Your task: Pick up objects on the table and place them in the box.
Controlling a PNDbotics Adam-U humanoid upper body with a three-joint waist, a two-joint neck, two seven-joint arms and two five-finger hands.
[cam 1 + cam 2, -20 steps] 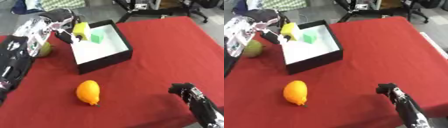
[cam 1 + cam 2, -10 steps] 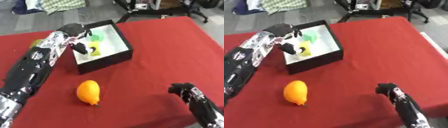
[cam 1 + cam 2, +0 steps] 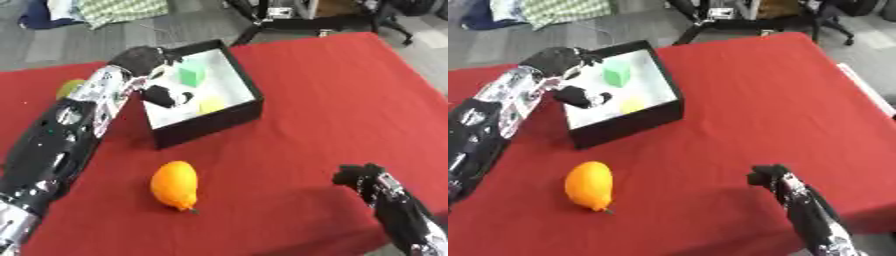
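Yellow piece [image 3: 211,104] dropped into box [image 3: 249,90] | left hand [image 3: 163,95] fingers beside it

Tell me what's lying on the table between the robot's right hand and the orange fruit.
Nothing: between the right hand and the orange fruit only bare red tablecloth shows, clearest in the left eye view.

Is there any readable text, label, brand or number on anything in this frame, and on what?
None can be read. The black box, the green block and yellow item inside it, the orange fruit and the red tablecloth all show plain surfaces with no lettering.
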